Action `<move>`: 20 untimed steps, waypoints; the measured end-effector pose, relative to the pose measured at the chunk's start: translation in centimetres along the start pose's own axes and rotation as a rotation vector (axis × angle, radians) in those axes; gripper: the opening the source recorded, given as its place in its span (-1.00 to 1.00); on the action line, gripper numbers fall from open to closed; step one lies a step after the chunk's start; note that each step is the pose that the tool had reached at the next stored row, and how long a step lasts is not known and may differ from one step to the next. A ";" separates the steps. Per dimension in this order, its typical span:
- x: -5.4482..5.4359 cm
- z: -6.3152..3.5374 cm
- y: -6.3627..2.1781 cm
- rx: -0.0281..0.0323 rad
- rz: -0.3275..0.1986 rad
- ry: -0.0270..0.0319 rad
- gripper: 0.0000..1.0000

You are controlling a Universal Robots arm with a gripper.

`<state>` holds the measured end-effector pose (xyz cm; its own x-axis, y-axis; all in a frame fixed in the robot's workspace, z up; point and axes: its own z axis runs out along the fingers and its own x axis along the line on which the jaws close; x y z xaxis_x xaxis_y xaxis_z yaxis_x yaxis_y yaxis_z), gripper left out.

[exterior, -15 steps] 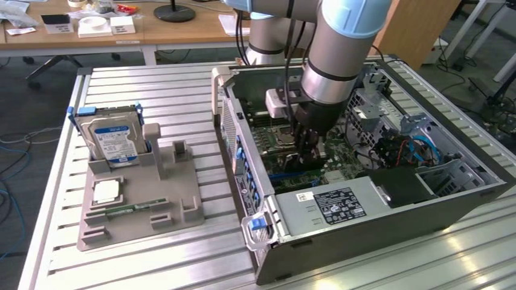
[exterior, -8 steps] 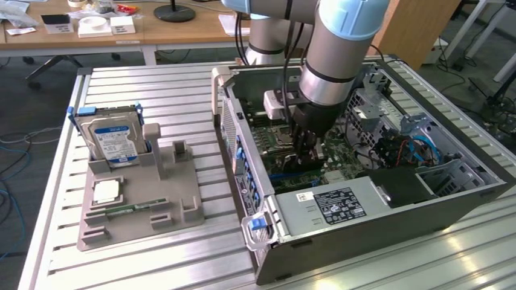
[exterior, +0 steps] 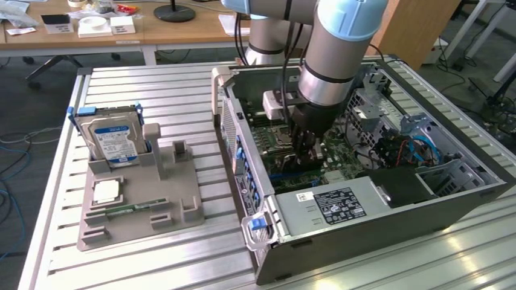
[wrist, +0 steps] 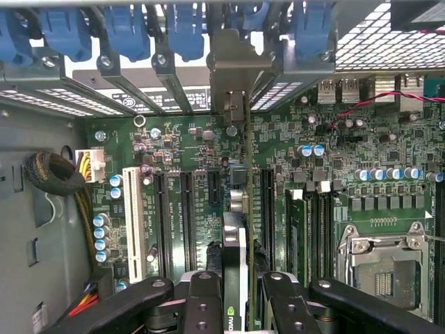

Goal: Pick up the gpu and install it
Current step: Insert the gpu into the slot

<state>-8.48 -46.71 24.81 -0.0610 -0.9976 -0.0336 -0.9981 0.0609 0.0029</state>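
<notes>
The black metal fingers [exterior: 310,158] are lowered inside the open grey computer case [exterior: 387,225], directly over its green motherboard [exterior: 270,130]. Whatever they grip is hidden by them here. On the ribbed metal tabletop [exterior: 161,90], well apart from the fingers, a grey holder tray [exterior: 173,202] carries a blue-labelled silver hard drive [exterior: 113,140] and a small narrow green memory stick [exterior: 129,208].

Wrist view: the fingers [wrist: 236,296] are closed on the gpu [wrist: 235,264], a thin black card seen edge-on, clamped between them. Its silver end bracket [wrist: 231,76] reaches the case's rear slot openings, beyond the fingertips. The card's lower edge stands at a long black expansion slot [wrist: 245,209] directly ahead of the fingers; whether it is seated cannot be told.

Judgement: keep the card upright, edge parallel to the slot, bracket aligned with its opening, and press evenly.
</notes>
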 end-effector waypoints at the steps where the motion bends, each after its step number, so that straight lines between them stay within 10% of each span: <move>1: 0.0 0.04 0.00 0.0001 0.000 -0.0002 -0.46; 13: -0.1 0.49 0.10 0.0000 0.000 0.0000 -0.46; 20: -0.1 0.48 0.10 -0.0006 0.000 -0.0105 -0.46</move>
<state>-8.58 -46.61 24.34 -0.0609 -0.9972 -0.0441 -0.9981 0.0608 0.0035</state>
